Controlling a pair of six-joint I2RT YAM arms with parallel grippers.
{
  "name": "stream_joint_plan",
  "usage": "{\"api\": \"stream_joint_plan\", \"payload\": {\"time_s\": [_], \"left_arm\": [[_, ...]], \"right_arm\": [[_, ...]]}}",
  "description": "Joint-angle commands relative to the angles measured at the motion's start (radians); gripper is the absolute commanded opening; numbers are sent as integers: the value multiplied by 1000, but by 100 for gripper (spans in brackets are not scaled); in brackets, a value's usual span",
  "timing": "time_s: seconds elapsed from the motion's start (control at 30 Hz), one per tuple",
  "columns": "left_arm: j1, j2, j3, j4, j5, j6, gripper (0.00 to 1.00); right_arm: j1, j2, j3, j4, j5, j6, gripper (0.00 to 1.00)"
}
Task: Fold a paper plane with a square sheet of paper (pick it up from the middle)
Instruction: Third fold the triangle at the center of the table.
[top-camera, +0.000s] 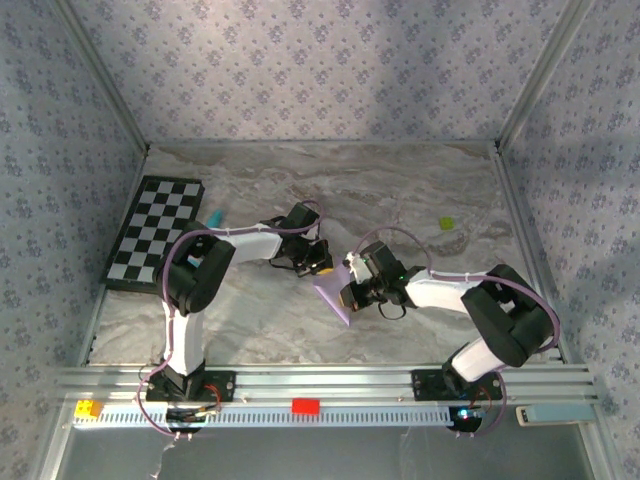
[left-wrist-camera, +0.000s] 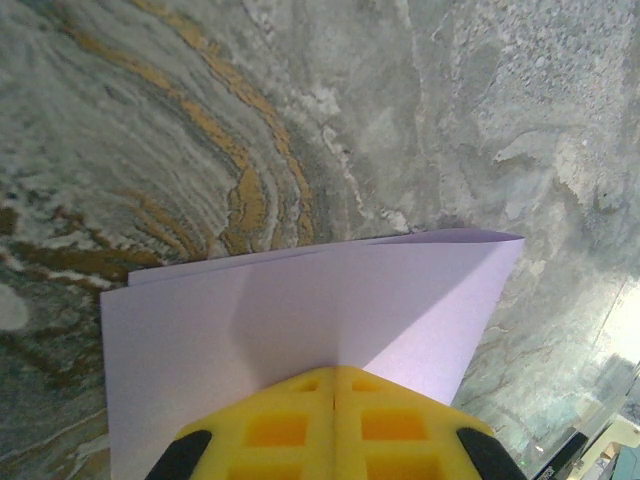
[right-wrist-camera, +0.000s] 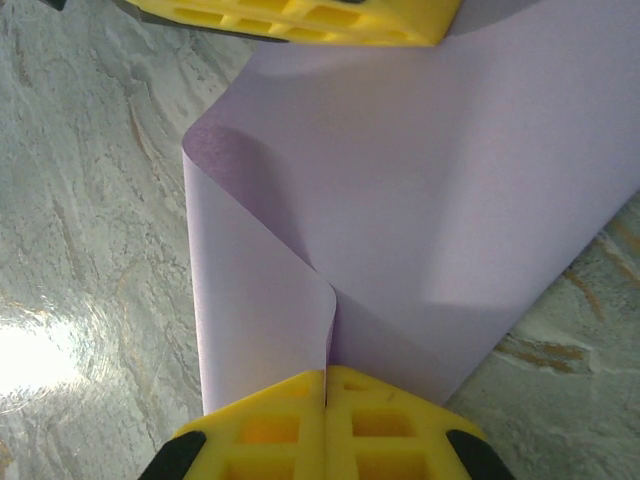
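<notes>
a: where is the square sheet of paper (right-wrist-camera: 430, 200)?
b: bent between the claws. left gripper presses down on top, right gripper clamps one edge.
a: room?
b: bare marble table (left-wrist-camera: 450, 120) around both claws.

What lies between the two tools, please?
The lilac paper sheet, held down by left tool and pinched by right tool, spans the gap in the right wrist view.
</notes>
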Motion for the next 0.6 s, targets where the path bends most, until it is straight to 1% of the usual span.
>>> {"api": "stream_joint_plan", "payload": {"time_s": [0.0,0.57], "left_arm": [[-5,30,-18,-57,-36,14,4],[-5,27,-20,-55,-38,14,4]], "right_arm": [[5,13,20,-18,17,16,0],[6,9,25,-17,9,16,0]]}}
